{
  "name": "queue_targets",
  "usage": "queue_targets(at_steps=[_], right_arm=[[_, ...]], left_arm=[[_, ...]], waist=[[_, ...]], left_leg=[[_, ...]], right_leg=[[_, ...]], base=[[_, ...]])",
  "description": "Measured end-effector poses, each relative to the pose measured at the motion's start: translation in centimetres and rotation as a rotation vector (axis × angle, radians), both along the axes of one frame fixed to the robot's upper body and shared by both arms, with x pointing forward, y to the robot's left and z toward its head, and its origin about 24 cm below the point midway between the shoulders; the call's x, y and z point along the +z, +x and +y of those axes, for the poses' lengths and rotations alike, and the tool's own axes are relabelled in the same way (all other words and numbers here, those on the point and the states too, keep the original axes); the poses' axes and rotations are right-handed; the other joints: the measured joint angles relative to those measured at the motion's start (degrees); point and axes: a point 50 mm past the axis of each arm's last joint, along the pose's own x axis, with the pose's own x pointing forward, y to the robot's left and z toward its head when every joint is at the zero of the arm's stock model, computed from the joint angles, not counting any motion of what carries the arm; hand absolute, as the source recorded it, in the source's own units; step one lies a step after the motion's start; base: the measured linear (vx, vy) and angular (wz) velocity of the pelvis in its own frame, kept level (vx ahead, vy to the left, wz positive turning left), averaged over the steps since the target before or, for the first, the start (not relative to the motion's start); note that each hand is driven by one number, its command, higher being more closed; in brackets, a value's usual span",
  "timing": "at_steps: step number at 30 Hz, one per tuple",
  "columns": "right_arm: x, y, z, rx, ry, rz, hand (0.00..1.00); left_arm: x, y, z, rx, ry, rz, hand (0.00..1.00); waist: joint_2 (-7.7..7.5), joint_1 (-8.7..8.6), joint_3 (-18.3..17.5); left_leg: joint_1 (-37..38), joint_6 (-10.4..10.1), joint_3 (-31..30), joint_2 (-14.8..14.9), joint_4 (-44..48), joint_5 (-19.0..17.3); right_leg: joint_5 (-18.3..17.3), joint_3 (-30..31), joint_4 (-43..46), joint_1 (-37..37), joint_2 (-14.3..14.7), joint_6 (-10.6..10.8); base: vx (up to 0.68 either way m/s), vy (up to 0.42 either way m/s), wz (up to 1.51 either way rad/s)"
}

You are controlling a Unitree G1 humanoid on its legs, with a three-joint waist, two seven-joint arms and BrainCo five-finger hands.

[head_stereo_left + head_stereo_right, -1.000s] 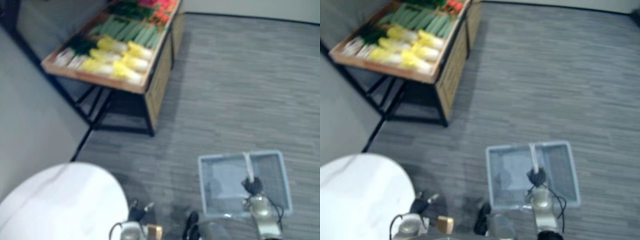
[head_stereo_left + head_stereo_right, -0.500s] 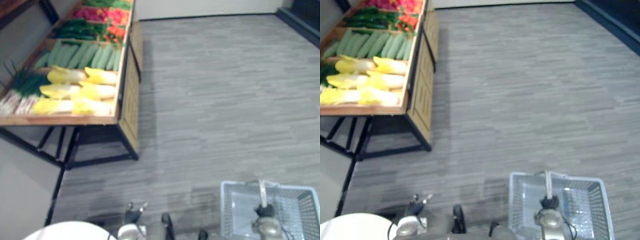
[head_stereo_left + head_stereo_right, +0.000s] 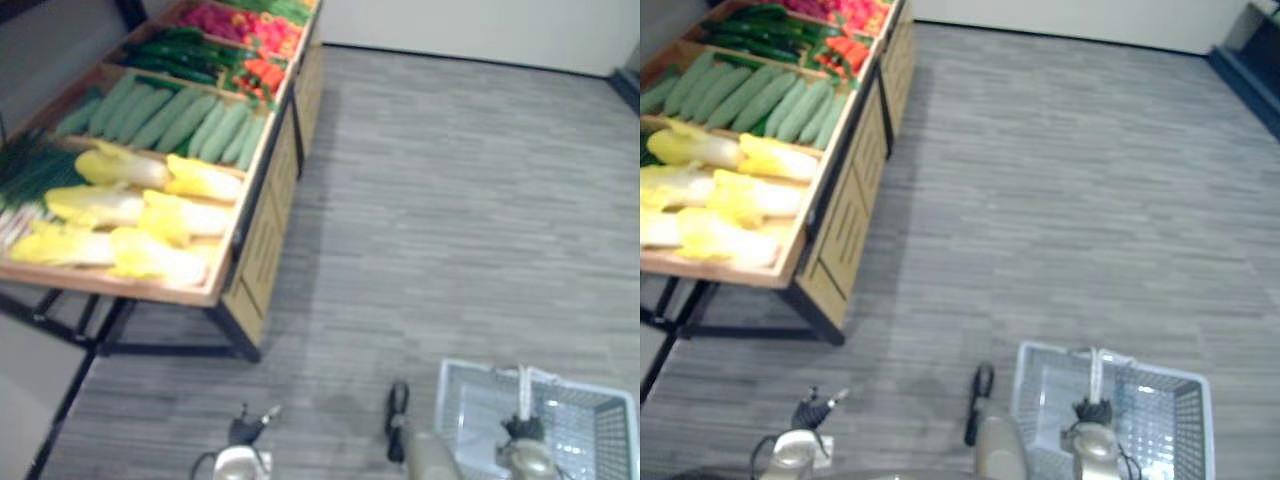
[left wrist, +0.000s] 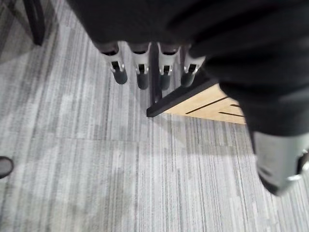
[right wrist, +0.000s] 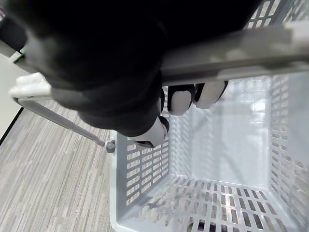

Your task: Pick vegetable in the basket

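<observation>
Grey striped carpet floor (image 3: 450, 200) runs back to a pale wall (image 3: 480, 25) with a dark skirting line. At the left stands a long wooden display stand (image 3: 264, 240) on a black metal frame (image 3: 160, 350).

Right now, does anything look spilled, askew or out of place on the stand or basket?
Nothing stands out. The vegetables lie in tidy rows on the stand; the basket hangs empty from the right hand, curled round its handle.
</observation>
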Motion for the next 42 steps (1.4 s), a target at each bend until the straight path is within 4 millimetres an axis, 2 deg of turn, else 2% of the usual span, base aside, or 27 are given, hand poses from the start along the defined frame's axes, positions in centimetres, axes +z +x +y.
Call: queue_targets(at_steps=[1, 2, 3, 4, 5, 7, 8, 11, 12, 15, 16, 18, 19, 20, 21, 23, 25, 27, 29, 31, 32, 33, 34, 35, 38, 41, 42], right_arm=[[0.1, 0.1, -0.1, 0.001, -0.005, -0.002, 1.00], [0.3, 0.4, -0.3, 0.011, -0.011, -0.009, 1.00], [0.3, 0.7, -0.2, 0.021, -0.008, -0.013, 1.00], [0.4, 1.0, 0.1, 0.033, -0.002, -0.019, 1.00], [0.2, 0.8, 0.3, 0.041, 0.002, -0.012, 1.00], [0.0, 0.3, 0.3, 0.044, 0.001, 0.007, 1.00], [-0.1, 0.2, 0.4, 0.055, 0.000, 0.013, 1.00], [0.2, 0.8, 0.3, 0.067, -0.008, 0.000, 1.00], [0.4, 1.1, 0.1, 0.069, -0.015, -0.009, 1.00], [0.6, 1.2, -0.4, 0.060, -0.026, -0.016, 1.00], [0.6, 1.2, -0.4, 0.056, -0.025, -0.015, 1.00], [0.6, 1.4, -0.2, 0.065, -0.020, -0.019, 1.00], [0.7, 1.7, -0.2, 0.068, -0.022, -0.024, 1.00], [0.9, 2.1, -0.1, 0.068, -0.023, -0.035, 1.00], [0.9, 2.1, 0.0, 0.066, -0.020, -0.038, 1.00], [1.0, 2.3, 0.0, 0.047, -0.016, -0.065, 1.00], [1.1, 2.4, 0.1, 0.055, -0.019, -0.083, 1.00], [1.2, 2.5, 0.1, 0.055, -0.021, -0.090, 1.00], [0.9, 2.4, 0.1, 0.048, -0.013, -0.082, 1.00], [0.6, 2.0, 0.0, 0.030, -0.002, -0.073, 1.00], [0.5, 1.5, -0.4, -0.010, 0.012, -0.080, 1.00], [0.4, 1.1, -0.5, -0.034, 0.020, -0.078, 1.00], [-0.1, 0.4, -0.6, -0.062, 0.038, -0.056, 1.00], [-0.1, 0.0, -1.0, -0.101, 0.046, -0.057, 1.00], [-0.6, -1.0, -0.3, -0.162, 0.090, -0.064, 1.00], [-0.9, -2.5, -0.1, -0.212, 0.093, -0.061, 1.00], [-0.8, -2.5, -0.3, -0.214, 0.090, -0.066, 1.00]], left_arm=[[-0.2, -0.3, -0.3, 0.003, -0.010, 0.010, 0.00], [-0.4, -0.5, -1.0, 0.023, -0.034, 0.014, 0.00], [-0.5, -0.6, -1.1, 0.027, -0.039, 0.017, 0.00], [-0.6, -0.7, -1.4, 0.032, -0.048, 0.022, 0.00], [-0.7, -0.8, -1.8, 0.038, -0.062, 0.023, 0.00], [-0.5, -0.6, -1.9, 0.058, -0.074, -0.002, 0.00], [-0.3, -0.4, -1.7, 0.059, -0.069, -0.014, 0.00], [-0.1, -0.1, -1.8, 0.084, -0.087, -0.042, 0.00], [0.0, 0.1, -1.9, 0.095, -0.092, -0.058, 0.00], [0.0, -0.1, -2.1, 0.102, -0.099, -0.063, 0.00], [0.0, -0.2, -2.2, 0.107, -0.103, -0.068, 0.00], [0.0, -0.2, -2.0, 0.110, -0.102, -0.068, 0.00], [0.0, -0.3, -2.1, 0.122, -0.109, -0.066, 0.00], [-0.1, -0.4, -2.2, 0.121, -0.112, -0.059, 0.00], [-0.2, -0.5, -2.2, 0.119, -0.110, -0.055, 0.00], [0.0, -0.5, -1.3, 0.094, -0.078, -0.046, 0.00], [-0.1, -0.8, -0.7, 0.095, -0.057, -0.031, 0.00], [-0.1, -1.0, -0.5, 0.099, -0.051, -0.023, 0.00], [-0.1, -1.1, -0.5, 0.110, -0.042, -0.020, 0.00], [-0.2, -1.3, -0.4, 0.117, -0.040, -0.013, 0.00], [-0.2, -1.2, -0.2, 0.129, -0.038, -0.018, 0.00], [-0.1, -1.1, 0.0, 0.134, -0.035, -0.023, 0.00], [0.0, -1.1, 0.5, 0.168, -0.031, -0.024, 0.00], [-0.3, -1.7, -0.1, 0.224, -0.063, -0.018, 0.00], [-0.5, -2.5, 0.0, 0.280, -0.079, -0.014, 0.00], [-0.5, -1.8, -1.2, 0.309, -0.128, -0.034, 0.00], [-0.5, -1.4, -1.5, 0.303, -0.136, -0.042, 0.00]], waist=[[1.23, -0.35, -0.3], [3.35, -0.22, -0.4], [3.53, -0.13, -0.4], [3.55, -0.16, -0.3], [3.58, 0.01, 0.6], [4.00, 1.25, 1.6], [3.07, 1.59, 2.2], [3.61, 2.16, 2.3], [3.72, 2.97, 2.3], [4.10, 2.95, 2.1], [4.13, 3.32, 1.9], [3.24, 4.46, 1.3], [2.61, 4.74, 0.5], [1.84, 4.60, 0.7], [1.27, 4.45, 0.8], [-0.67, 3.81, 0.4], [-1.36, 3.46, 0.5], [-1.21, 3.47, 0.5], [-1.00, 3.50, 0.6], [-1.18, 3.36, 0.1], [-2.29, 2.39, -0.9], [-2.67, 2.36, -0.9], [-2.29, 2.54, 0.1], [-0.29, 3.94, 0.1], [0.50, 3.54, -0.2], [0.36, 3.44, -0.3], [0.48, 3.32, -0.4]], left_leg=[[-0.1, -0.5, 0.0, 1.5, 1.2, 0.4], [-2.5, -2.1, -0.1, 4.5, 8.2, 2.5], [-4.5, -2.7, -0.9, 5.3, 12.5, 4.1], [-8.7, -4.0, -3.3, 6.8, 22.1, 9.5], [-13.3, -5.4, -4.9, 8.6, 33.9, 10.9], [-18.7, -4.9, -3.3, 10.4, 48.5, 7.9], [-22.3, -4.3, -1.1, 10.0, 51.0, 5.9], [-28.9, -2.6, 4.9, 7.7, 44.5, 2.9], [-30.3, -1.4, 8.9, 6.1, 35.7, 2.6], [-30.2, 2.8, 21.6, 1.4, 10.8, 8.9], [-29.9, 6.9, 24.1, 0.9, 8.5, 12.5], [-29.0, 10.5, 25.2, -1.2, 8.5, 11.7], [-28.2, 12.2, 24.2, -3.4, 8.1, 9.6], [-26.5, 11.8, 22.5, -5.4, 7.8, 8.3], [-25.5, 12.4, 21.2, -6.5, 7.9, 8.0], [-20.7, 13.0, 15.1, -9.5, 7.8, 5.6], [-16.4, 12.8, 8.0, -9.6, 6.4, 4.8], [-14.2, 12.7, 3.1, -9.0, 5.2, 4.9], [-12.6, 11.6, -4.6, -7.1, 4.9, 5.2], [-13.4, 11.0, -10.1, -6.5, 5.3, 4.9], [-16.2, 7.8, -15.9, -6.2, 7.5, 3.1], [-17.1, 5.4, -17.8, -6.2, 8.8, 1.6], [-18.3, 1.9, -20.3, -4.9, 12.4, -2.2], [-20.1, 0.9, -20.8, -1.6, 15.4, -2.4], [-20.4, 0.5, -19.9, 1.4, 15.6, 0.9], [-20.6, 2.2, -4.1, 4.6, 13.1, 4.8], [-20.5, 2.5, 5.4, 5.0, 13.1, 5.0]], right_leg=[[0.0, 0.2, 2.5, -0.8, 1.0, -0.2], [-3.3, -0.6, 4.7, -0.6, 3.5, -2.9], [-4.2, -0.7, 4.7, -0.1, 4.2, -3.4], [-5.7, -1.2, 3.8, 2.2, 5.3, -4.2], [-6.6, -1.5, 1.3, 6.6, 6.8, -4.7], [-7.7, -1.5, -2.5, 13.8, 8.5, -5.3], [-8.5, -1.5, -4.0, 16.8, 8.7, -5.4], [-9.6, -1.4, -6.3, 20.2, 8.3, -4.9], [-9.6, -1.3, -7.5, 21.4, 7.8, -4.3], [-11.4, -5.1, -11.0, 26.1, 6.5, -2.3], [-12.6, -6.1, -11.2, 27.4, 6.4, -1.0], [-16.2, -7.6, -7.5, 28.1, 3.8, 2.0], [-19.6, -8.5, 0.9, 25.9, 0.7, 4.5], [-21.6, -8.3, 14.6, 22.0, -3.2, 6.6], [-21.1, -7.6, 22.6, 19.9, -5.3, 7.2], [-15.3, -1.1, 45.1, 13.2, -8.9, 8.8], [-17.3, 1.1, 52.6, 9.3, -6.5, 5.4], [-18.5, 1.1, 49.7, 7.4, -5.0, 3.5], [-20.4, 4.4, 33.1, 6.3, -2.2, 2.2], [-19.6, 14.3, 19.5, 6.3, 1.0, 3.4], [-18.8, 26.6, 8.7, 6.8, 2.2, 4.8], [-18.7, 30.2, 5.8, 7.3, 2.1, 4.9], [-14.3, 31.4, 6.2, 8.5, 3.2, 8.9], [-16.4, 27.2, 10.0, 9.1, 5.5, 6.3], [-20.4, 16.8, 14.1, 12.2, 4.9, 3.2], [-21.1, 7.4, 10.6, 16.8, 2.5, 2.0], [-21.3, 5.1, 9.9, 16.9, 1.6, 1.7]], base=[[0.69, -0.501, -0.07], [0.53, -0.420, -0.17], [0.52, -0.427, -0.22], [0.54, -0.381, -0.01], [0.54, -0.342, 0.04], [0.47, -0.237, 0.05], [0.40, -0.197, 0.03], [0.35, -0.095, -0.05], [0.30, 0.039, -0.01], [0.35, 0.085, 0.43], [0.41, 0.125, 0.66], [0.46, 0.169, 0.54], [0.64, 0.275, 0.67], [0.55, 0.243, 0.73], [0.47, 0.195, 0.91], [0.46, 0.070, 1.42], [0.58, -0.067, 1.82], [0.44, -0.153, 1.61], [0.41, -0.229, 1.85], [0.43, -0.410, 1.93], [0.45, -0.505, 2.31], [0.45, -0.568, 2.60], [0.33, -0.505, 1.88], [0.29, -0.507, 1.64], [0.17, -0.418, 1.69], [0.08, -0.288, 1.70], [-0.02, -0.127, 1.13]])
